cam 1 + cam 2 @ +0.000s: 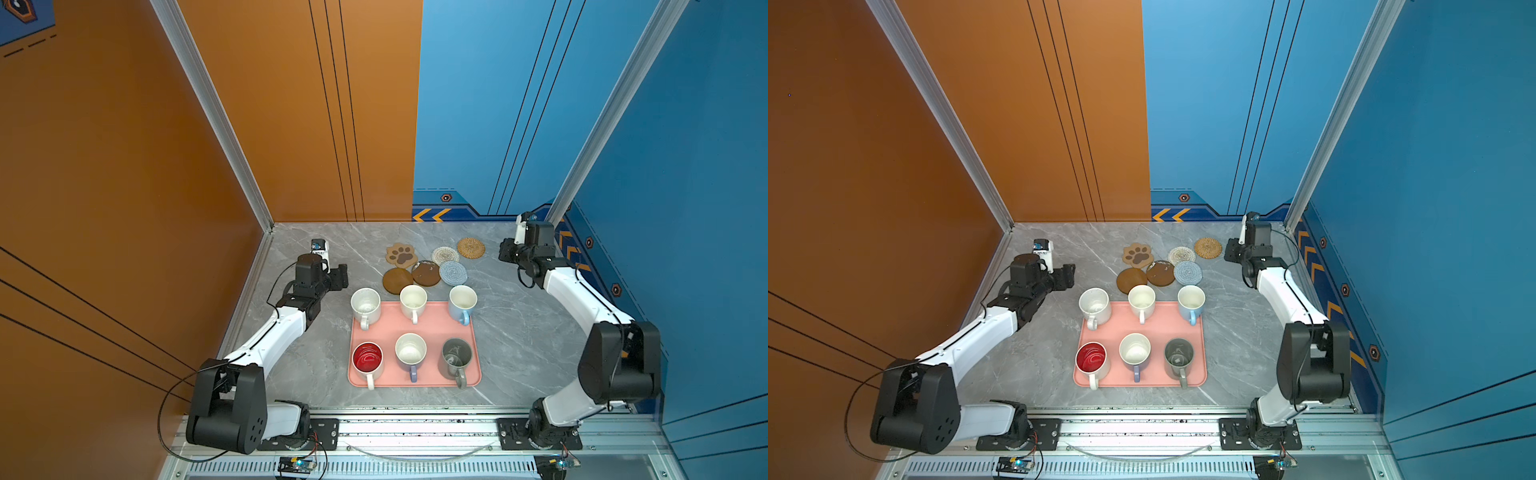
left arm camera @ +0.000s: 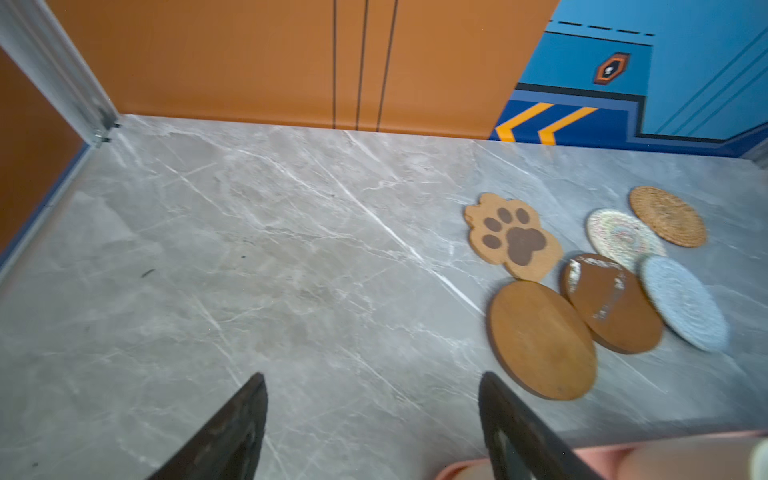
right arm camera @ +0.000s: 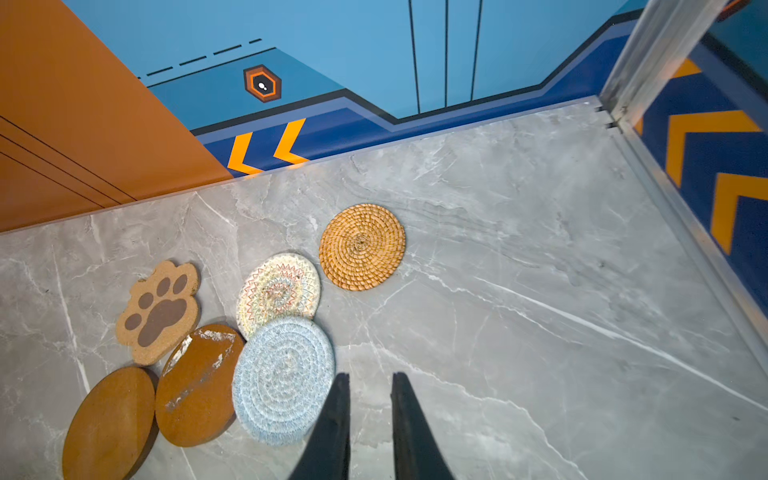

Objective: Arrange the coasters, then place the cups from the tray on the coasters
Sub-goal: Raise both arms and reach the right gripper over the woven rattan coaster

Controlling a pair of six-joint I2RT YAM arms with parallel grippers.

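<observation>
**Scene at the coaster-arranging step, seen from above and from both wrists.** The six coasters lie bunched at the far middle of the table (image 1: 519,332): paw-print coaster (image 1: 401,254), cream woven round (image 1: 444,254), rattan round (image 1: 471,247), blue-grey round (image 1: 453,272), plain brown disc (image 1: 397,280) and marked brown disc (image 1: 426,273). None is set out yet. All six cups stand on the pink tray (image 1: 432,328) in two rows of three: white cup (image 1: 365,305), second white cup (image 1: 413,301) and light blue cup (image 1: 462,302) at the far edge, then red-lined cup (image 1: 368,359), lavender cup (image 1: 410,352) and grey cup (image 1: 456,356).

The left end effector (image 2: 372,376) hangs released, jaws wide and empty, beside the cluster. The right end effector (image 3: 368,376) is also empty, its jaws nearly together with a narrow gap, near the rattan round.

**Likely hazards.**
- The blue-grey round overlaps the cream one, and the brown discs crowd the paw-print, so dragging one mat would probably shift its neighbours.
- The coasters are thin and flat on smooth stone. A pinch may skid off an edge, and the woven rounds may fold.
- The brown discs sit just beyond the far row of cups — a low reach could knock a mug.
- Both arms flank the same small cluster, so reaching together risks contact.
- Coasters spaced too tightly would leave the handles crowded.
</observation>
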